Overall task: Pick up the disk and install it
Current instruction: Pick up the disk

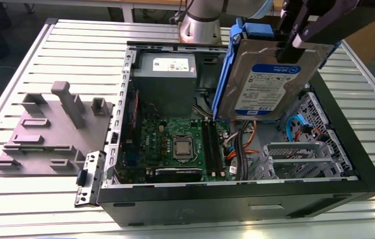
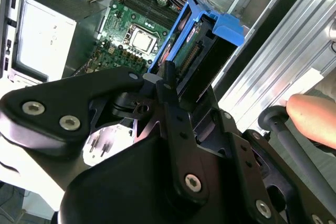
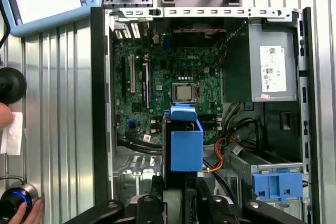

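Note:
The disk, a silver drive with a white-and-blue label and blue side rails, hangs on edge above the open computer case, over its right half in the exterior view. My gripper is shut on the disk's upper end. In the second wrist view the black fingers clamp the drive's connector end, and its blue rail points down toward the motherboard. In the first wrist view the blue rail hangs over the case interior, near the CPU socket.
The grey power-supply box fills the case's back corner. A bare blue bracket sits in the drive bay, with orange cables beside it. A grey fixture lies on the table at the exterior view's left. A person's hand is nearby.

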